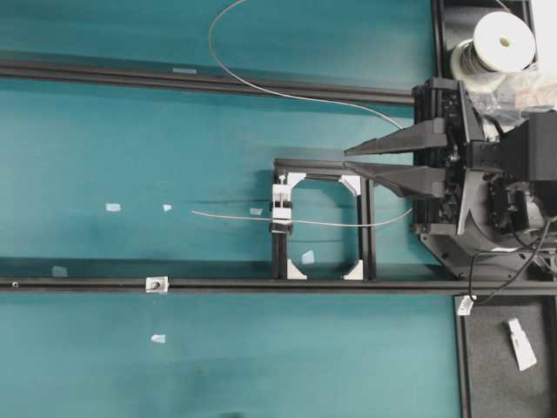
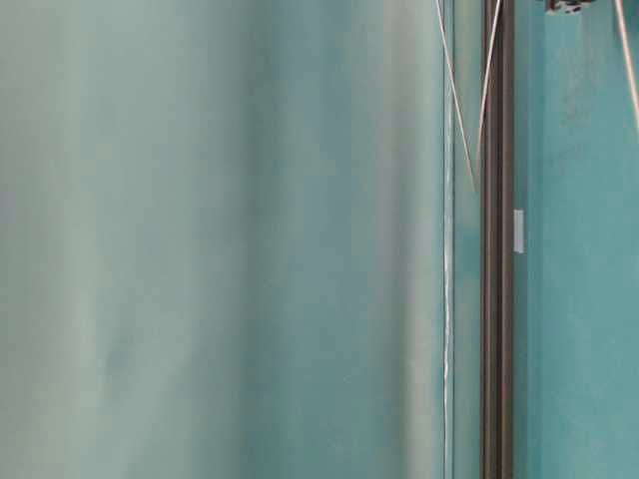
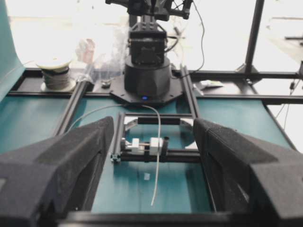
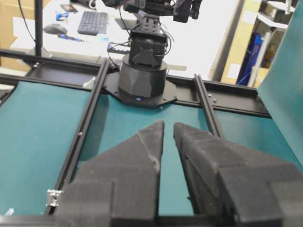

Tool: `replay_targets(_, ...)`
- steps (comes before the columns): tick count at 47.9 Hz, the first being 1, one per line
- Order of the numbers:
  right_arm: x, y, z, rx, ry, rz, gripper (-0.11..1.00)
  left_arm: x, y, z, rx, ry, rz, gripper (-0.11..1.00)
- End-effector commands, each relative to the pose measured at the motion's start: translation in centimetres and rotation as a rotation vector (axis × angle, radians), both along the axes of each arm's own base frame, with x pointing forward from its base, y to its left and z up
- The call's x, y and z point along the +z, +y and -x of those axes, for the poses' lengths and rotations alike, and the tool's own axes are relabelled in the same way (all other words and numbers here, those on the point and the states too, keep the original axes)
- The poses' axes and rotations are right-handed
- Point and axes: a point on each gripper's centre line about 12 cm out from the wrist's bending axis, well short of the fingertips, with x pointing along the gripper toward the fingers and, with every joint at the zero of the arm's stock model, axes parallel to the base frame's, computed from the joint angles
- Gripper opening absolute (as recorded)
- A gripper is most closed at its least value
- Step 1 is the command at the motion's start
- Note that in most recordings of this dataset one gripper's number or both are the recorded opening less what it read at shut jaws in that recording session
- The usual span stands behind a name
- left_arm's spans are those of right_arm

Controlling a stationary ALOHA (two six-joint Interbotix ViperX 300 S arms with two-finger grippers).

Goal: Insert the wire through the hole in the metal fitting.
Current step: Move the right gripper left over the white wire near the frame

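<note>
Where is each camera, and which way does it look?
Overhead: high above, looking straight down on the teal table; the right fingers show at the right.
Table-level: low beside the table, turned sideways and blurry; a black rail, no robot.
Left wrist: on the left arm, facing the right arm's base; left fingers in front.
Right wrist: on the right arm, facing the left arm's base; right fingers in front.
Shared: overhead and left wrist both show the wire, the clamp block and the spool.
</note>
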Motion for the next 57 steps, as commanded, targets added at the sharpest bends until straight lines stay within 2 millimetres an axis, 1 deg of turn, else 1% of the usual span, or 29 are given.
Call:
replay_targets(1, 0.2, 0.0, -0.1, 0.000, -0.005, -0.002, 0.24, -0.1, 0.3, 0.0, 0.017, -0.002, 0.038, 0.24)
replay_targets(2, 0.3, 0.0, -0.1, 0.000, -0.005, 0.000, 0.24, -0.2, 0.3, 0.0, 0.017, 0.005, 0.041, 0.24)
replay_targets(3, 0.2, 0.0, -0.2, -0.002, -0.002, 0.000, 0.23, -0.3, 0.3, 0.0, 0.017, 0.008, 0.042, 0.22)
replay_targets(4, 0.2, 0.0, -0.2, -0.002, 0.002, 0.000, 0.17, -0.3, 0.3, 0.0, 0.017, 0.011, 0.045, 0.17)
replay_targets(6, 0.2, 0.0, -0.4, -0.002, 0.012, 0.000, 0.09, -0.4, 0.3, 0.0, 0.017, 0.018, 0.047, 0.09)
replay_targets(9, -0.2, 0.0, -0.7, -0.002, 0.048, 0.002, 0.01, -0.4, 0.3, -0.2, 0.016, 0.035, 0.053, 0.00)
replay_targets(12, -0.3, 0.0, -1.1, -0.001, 0.086, 0.002, -0.02, -0.2, 0.3, -0.4, 0.015, 0.050, 0.056, -0.06)
replay_targets(14, -0.2, -0.1, -1.4, -0.003, 0.107, 0.002, -0.02, 0.0, 0.3, -0.5, 0.016, 0.061, 0.055, -0.07)
replay_targets(16, -0.1, -0.1, -1.8, -0.003, 0.129, 0.000, -0.02, 0.2, 0.3, -0.6, 0.015, 0.076, 0.055, -0.04)
replay_targets(18, -0.2, -0.1, -2.2, -0.004, 0.156, 0.000, -0.02, 0.3, 0.4, -0.7, 0.018, 0.090, 0.052, 0.01)
replay_targets(22, -0.2, -0.3, -2.8, -0.012, 0.186, -0.001, 0.00, -0.2, 0.6, -0.8, 0.029, 0.124, 0.049, 0.15)
replay_targets(26, -0.4, -0.6, -3.2, -0.026, 0.207, -0.002, 0.14, -1.0, 0.9, -0.8, 0.044, 0.160, 0.052, 0.36)
replay_targets(30, -0.8, -0.9, -3.4, -0.041, 0.224, -0.004, 0.34, -1.9, 1.1, -1.0, 0.055, 0.198, 0.055, 0.60)
replay_targets(31, -0.9, -1.0, -3.4, -0.044, 0.227, -0.006, 0.40, -2.0, 1.1, -1.1, 0.055, 0.207, 0.057, 0.63)
replay_targets(32, -0.9, -1.1, -3.4, -0.046, 0.230, -0.006, 0.45, -2.2, 1.1, -1.2, 0.057, 0.220, 0.057, 0.63)
replay_targets(34, -1.0, -1.1, -3.5, -0.049, 0.235, -0.008, 0.49, -2.5, 1.2, -1.4, 0.058, 0.241, 0.058, 0.62)
replay_targets(38, -1.2, -1.2, -3.8, -0.049, 0.254, -0.012, 0.48, -3.0, 1.3, -2.1, 0.061, 0.288, 0.058, 0.62)
replay_targets(42, -1.9, -1.2, -4.5, -0.049, 0.300, -0.013, 0.48, -3.5, 1.3, -2.8, 0.062, 0.328, 0.056, 0.62)
replay_targets(47, -2.9, -1.3, -5.7, -0.050, 0.368, -0.014, 0.48, -4.5, 1.3, -3.3, 0.062, 0.367, 0.055, 0.65)
replay_targets(57, -5.2, -1.4, -8.4, -0.049, 0.485, -0.017, 0.48, -6.6, 1.4, -4.0, 0.066, 0.416, 0.064, 0.66)
